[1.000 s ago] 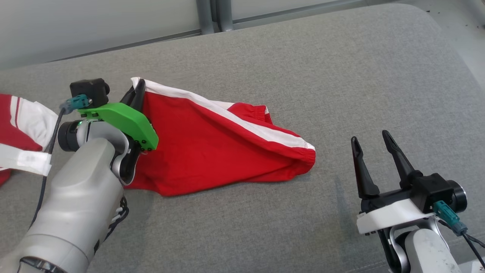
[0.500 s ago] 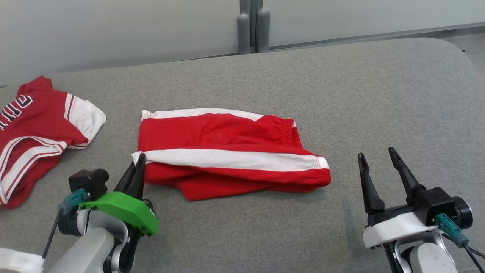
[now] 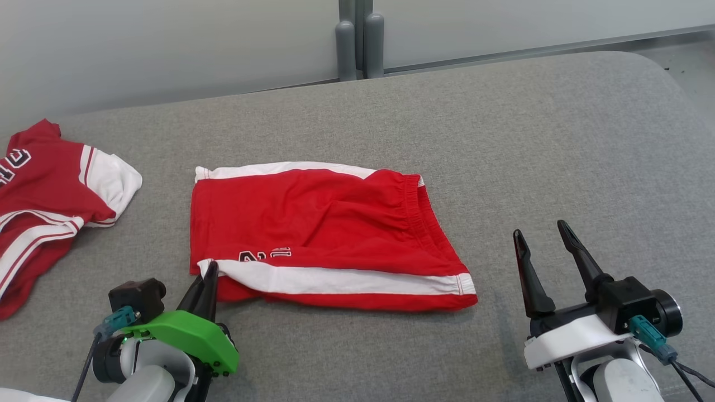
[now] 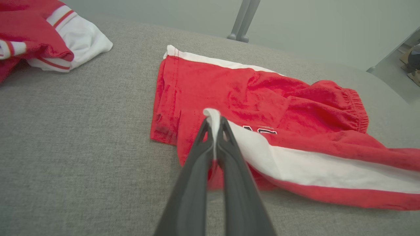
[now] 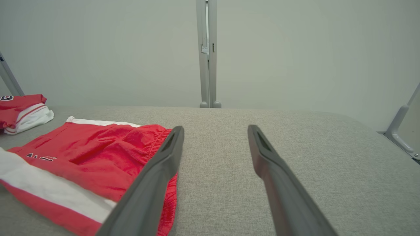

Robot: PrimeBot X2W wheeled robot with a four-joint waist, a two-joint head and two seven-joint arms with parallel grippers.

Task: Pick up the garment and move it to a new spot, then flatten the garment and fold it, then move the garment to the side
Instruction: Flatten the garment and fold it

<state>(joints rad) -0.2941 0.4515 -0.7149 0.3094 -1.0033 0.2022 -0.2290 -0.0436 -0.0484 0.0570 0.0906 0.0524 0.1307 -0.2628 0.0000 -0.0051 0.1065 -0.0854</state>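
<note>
Red shorts (image 3: 313,223): judged soft, light, limp; grip at hem corners. L gripper (image 3: 211,271) clamped on its white-striped corner; R gripper (image 3: 539,228) wide, empty.

Red shorts (image 3: 313,223) soft matt cloth; grey surface (image 3: 503,139) coarse woven fabric; pincer fingers (image 5: 157,177) matt plastic.

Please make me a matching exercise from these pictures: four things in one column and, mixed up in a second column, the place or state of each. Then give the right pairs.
Column 1
1. left gripper
2. right gripper
3. red shorts
4. red and white jersey

Column 2
A. open, holding nothing
B. at the far left of the head view
C. shut on a white-striped corner of cloth
D. lying in the middle of the grey cushion

Pairs: 1-C, 2-A, 3-D, 4-B
</note>
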